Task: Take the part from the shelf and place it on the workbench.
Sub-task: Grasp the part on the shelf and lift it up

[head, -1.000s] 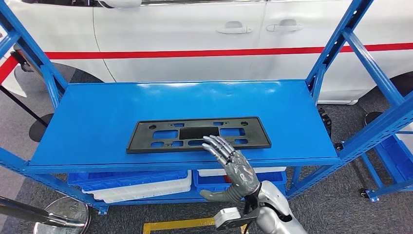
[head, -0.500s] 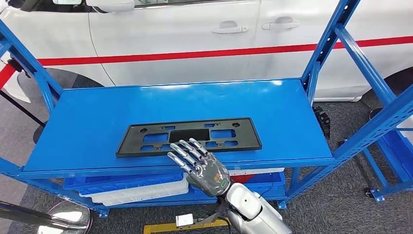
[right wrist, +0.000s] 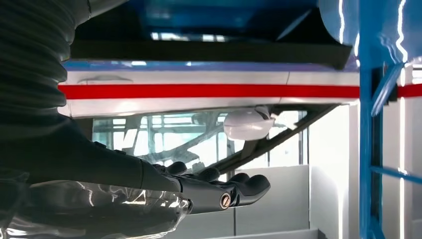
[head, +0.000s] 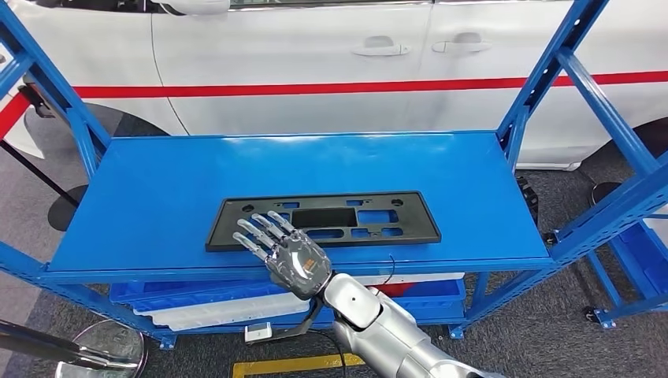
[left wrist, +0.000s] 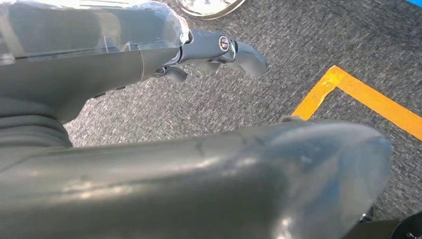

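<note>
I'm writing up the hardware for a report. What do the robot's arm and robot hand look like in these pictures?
In the head view, the right arm is rounded, glossy silver metal. Its robot hand has segmented silver-grey fingers and a clear, shiny cover over the back, with small coloured spots beneath it. A thin dark cable runs under the wrist. The wrist views show a ribbed dark-grey cuff and dark fingers with small round screws.

A black plastic license plate frame lies flat on the blue shelf, its long side running along the shelf's front edge. It is a long rectangle with several rectangular cutouts and small mounting holes, and the blue shows through them.
</note>
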You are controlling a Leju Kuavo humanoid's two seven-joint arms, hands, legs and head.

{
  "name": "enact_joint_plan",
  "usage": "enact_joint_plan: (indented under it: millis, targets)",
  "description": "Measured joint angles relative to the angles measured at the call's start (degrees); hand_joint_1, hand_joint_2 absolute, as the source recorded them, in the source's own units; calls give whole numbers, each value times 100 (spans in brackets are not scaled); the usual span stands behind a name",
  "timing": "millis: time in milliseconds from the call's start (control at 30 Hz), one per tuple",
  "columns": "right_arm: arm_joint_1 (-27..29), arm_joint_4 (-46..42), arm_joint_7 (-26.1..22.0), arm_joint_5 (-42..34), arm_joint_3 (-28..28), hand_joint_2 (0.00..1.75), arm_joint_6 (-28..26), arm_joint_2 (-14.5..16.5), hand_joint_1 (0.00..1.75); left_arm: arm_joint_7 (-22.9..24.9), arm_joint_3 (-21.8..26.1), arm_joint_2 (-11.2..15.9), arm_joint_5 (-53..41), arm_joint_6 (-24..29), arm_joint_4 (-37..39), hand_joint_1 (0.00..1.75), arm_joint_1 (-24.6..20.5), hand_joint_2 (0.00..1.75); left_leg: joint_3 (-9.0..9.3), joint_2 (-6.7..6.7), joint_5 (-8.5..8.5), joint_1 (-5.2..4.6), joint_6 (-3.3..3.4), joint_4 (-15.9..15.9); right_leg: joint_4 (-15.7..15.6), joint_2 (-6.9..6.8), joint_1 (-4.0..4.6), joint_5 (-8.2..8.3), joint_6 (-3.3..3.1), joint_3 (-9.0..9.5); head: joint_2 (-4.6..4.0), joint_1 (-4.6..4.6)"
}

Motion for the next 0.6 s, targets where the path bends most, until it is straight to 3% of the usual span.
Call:
enact_joint_plan:
  millis: [33,67,133,200,300,367,400,500,533,567,600]
  targets:
    - [-20,91,9,0,12,175,0,20,0,0,-5,1,0,-2,2,0,4,0,3,-4,-3,-1,2,2,123,0,0,15,0,-69,0,0]
    - [-37,156,13,0,22,175,-1,38,0,0,-8,1,0,-3,3,0,6,0,10,-8,-9,-2,0,6,22,-1,1,138,-9,-32,0,0]
    - [-93,252,20,-1,39,175,-2,82,0,0,-11,-1,-1,-4,4,0,6,0,31,-15,-29,-5,-19,14,-711,-5,7,551,-57,294,0,0]
    - [-169,323,24,-3,58,175,-2,126,0,0,-13,1,-1,-4,5,0,2,0,30,-13,-53,-26,-62,35,-1375,-11,29,783,-106,593,0,-1]
    - [-218,406,28,-4,70,175,-3,160,0,1,-15,8,-1,-4,10,0,-1,0,21,-9,-67,-36,-152,33,-1538,-3,41,791,-157,654,0,-1]
    - [-241,448,38,-11,72,175,-5,188,0,1,-17,16,-2,-5,13,0,-2,0,-23,-4,-169,-22,-212,162,-1588,-8,19,809,-219,681,0,-1]
    - [-260,471,55,-19,73,175,-7,210,0,0,-19,21,-3,-5,13,0,-3,0,-114,-2,-297,-11,-239,373,-1610,-13,4,817,-244,696,0,-1]
    - [-344,626,176,-61,75,175,-4,262,0,0,-39,32,-2,-15,13,0,2,0,-645,2,-769,26,-317,1471,-1613,-20,4,812,-273,706,0,-2]
    - [-386,708,226,-74,75,175,-4,275,0,0,-54,34,-2,-22,13,0,6,0,-758,2,-792,37,-337,1677,-1609,-18,5,809,-272,707,0,-2]
    - [-436,793,275,-84,75,175,-6,292,0,0,-74,37,-2,-29,13,0,10,0,-768,3,-703,48,-350,1659,-1604,-15,4,805,-268,710,0,-2]
    - [-500,879,321,-87,75,175,-9,315,0,1,-95,42,-2,-35,13,0,10,0,-660,3,-508,62,-356,1399,-1596,-9,2,797,-260,717,0,-2]
